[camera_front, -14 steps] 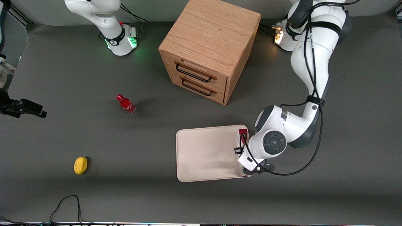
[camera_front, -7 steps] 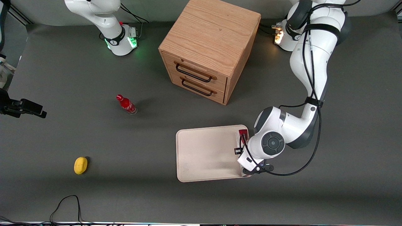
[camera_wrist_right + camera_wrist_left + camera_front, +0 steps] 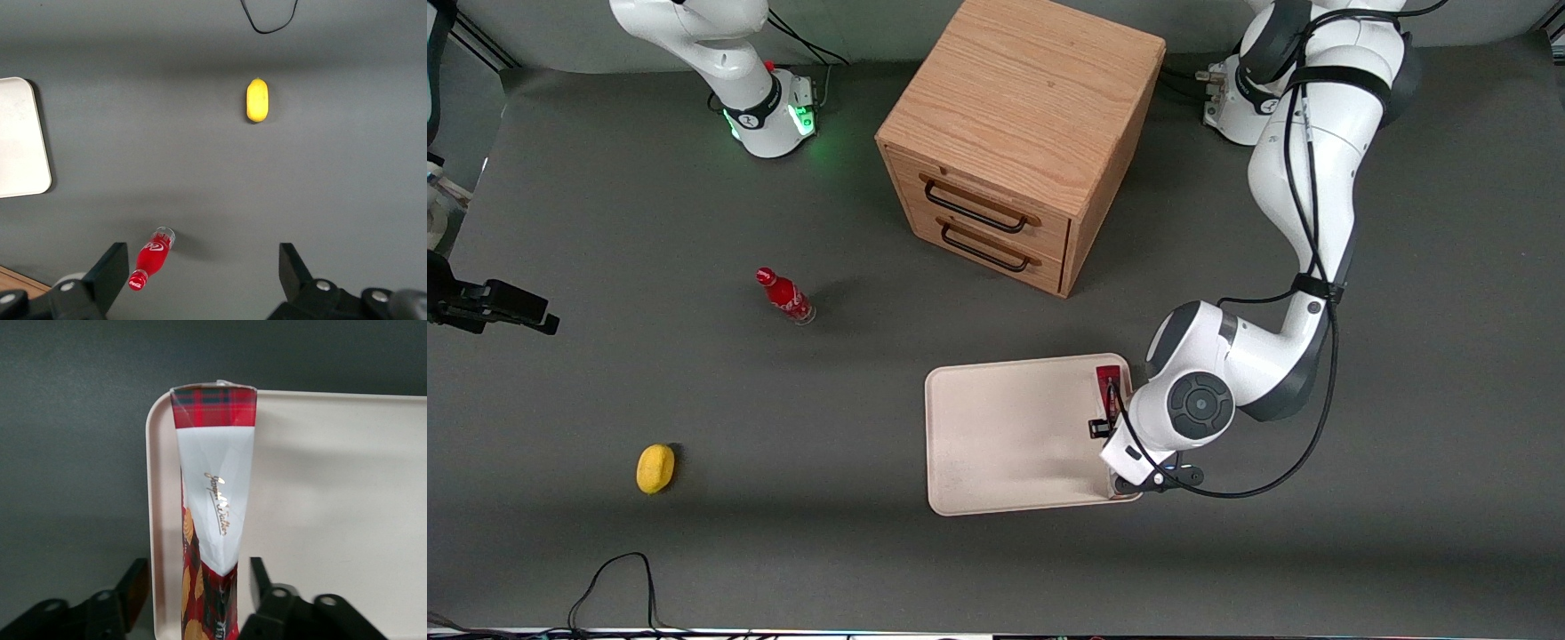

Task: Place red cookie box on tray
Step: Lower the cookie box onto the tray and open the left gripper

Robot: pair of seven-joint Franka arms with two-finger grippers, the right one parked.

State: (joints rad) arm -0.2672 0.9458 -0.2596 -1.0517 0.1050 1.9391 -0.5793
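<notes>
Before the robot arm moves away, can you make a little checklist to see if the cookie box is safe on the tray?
1. Red cookie box lies on the tray: ok, along the rim at the working arm's end.
2. Box fully inside the rim: cannot tell; its plaid end reaches the tray's corner edge.
3. Gripper has let go: ok; fingers stand apart with a gap on each side of the box.
4. Fingers free to lift straight up: ok, nothing sits above them.
5. Rest of the tray free for the box to settle: ok, nothing else shows on it.
6. Wooden drawer cabinet out of the way: ok, farther from the front camera than the tray.
</notes>
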